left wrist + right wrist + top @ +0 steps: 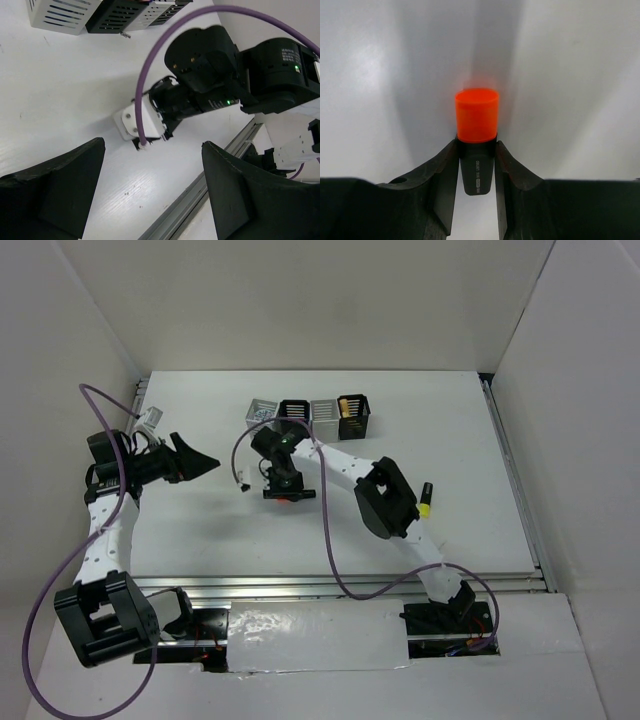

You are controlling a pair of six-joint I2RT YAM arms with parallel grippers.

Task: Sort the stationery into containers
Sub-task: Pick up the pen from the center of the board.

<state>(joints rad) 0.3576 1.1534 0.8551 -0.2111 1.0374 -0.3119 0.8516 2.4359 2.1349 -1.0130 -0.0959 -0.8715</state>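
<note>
R gripper (476,150) jaws pinch orange-black highlighter (477,117) by barrel, near side of cup row (325,412), prob. for transfer. L gripper (152,172) jaws spread, empty, left of row.

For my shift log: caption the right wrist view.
Right gripper clamps the orange-black highlighter, orange cap jutting forward.

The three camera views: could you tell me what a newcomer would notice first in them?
The bright orange cap of the orange-black highlighter, clamped in the right gripper, glows mid-frame in the right wrist view. From above, that gripper is mid-table, just short of the row of four cups at the far side. The left gripper hangs open at the left.
</note>
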